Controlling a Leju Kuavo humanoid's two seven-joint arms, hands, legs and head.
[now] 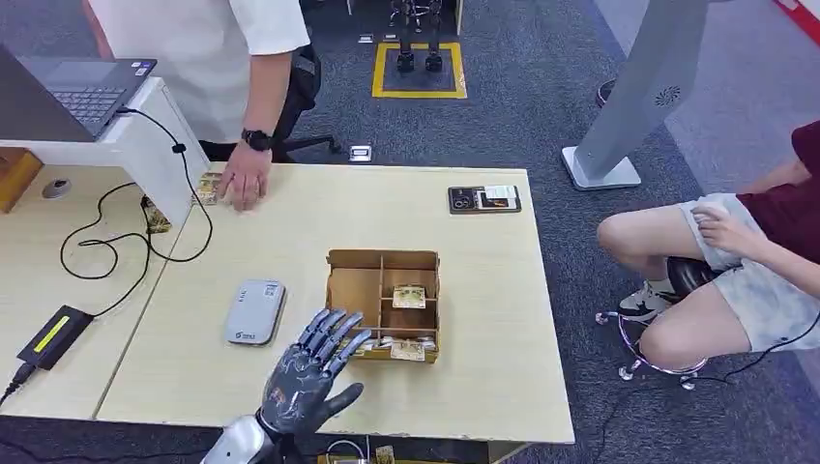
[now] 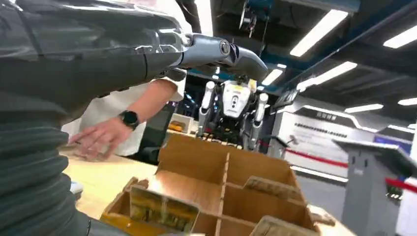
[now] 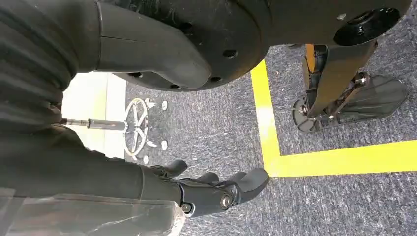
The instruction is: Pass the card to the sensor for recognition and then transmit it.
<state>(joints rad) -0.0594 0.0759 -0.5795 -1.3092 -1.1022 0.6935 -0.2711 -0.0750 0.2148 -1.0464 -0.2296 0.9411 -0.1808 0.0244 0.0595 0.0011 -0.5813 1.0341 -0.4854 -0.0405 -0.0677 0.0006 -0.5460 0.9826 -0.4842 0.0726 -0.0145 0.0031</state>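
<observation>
A: Where is the left hand (image 1: pixel 311 372)?

B: Over the near edge of the table (image 1: pixel 290 232), fingers spread and stretched forward, holding nothing. Its fingertips reach toward the near left corner of the box (image 1: pixel 383 304).

A: And the cards?

B: One card (image 1: pixel 408 296) lies in a right-hand compartment of the box, beyond the fingertips and to their right. Another card, call it the near card (image 1: pixel 407 350), sits in the front right compartment, just right of the fingertips. I cannot tell whether a finger touches the box.

A: The sensor?

B: The sensor (image 1: pixel 255 311), a flat grey unit, lies on the table just left of the fingers and a little ahead of the palm, apart from the box.

A: What does the left wrist view give?

B: The box from close by, its dividers upright, with a card leaning in the compartment nearest the hand. The thumb stretches out above the box, touching nothing.

A: The right hand (image 3: pixel 216 189)?

B: It hangs low over grey carpet beside a yellow floor line (image 3: pixel 268 118). Its fingers are nearly straight with nothing in them.

A: Anyone else around?

B: A person stands at the far left of the table, well beyond the left hand, with a hand (image 1: pixel 244 180) resting flat on the tabletop. Another person (image 1: pixel 735 261) sits off to the right. A phone (image 1: pixel 483 198) lies at the far right edge.
</observation>
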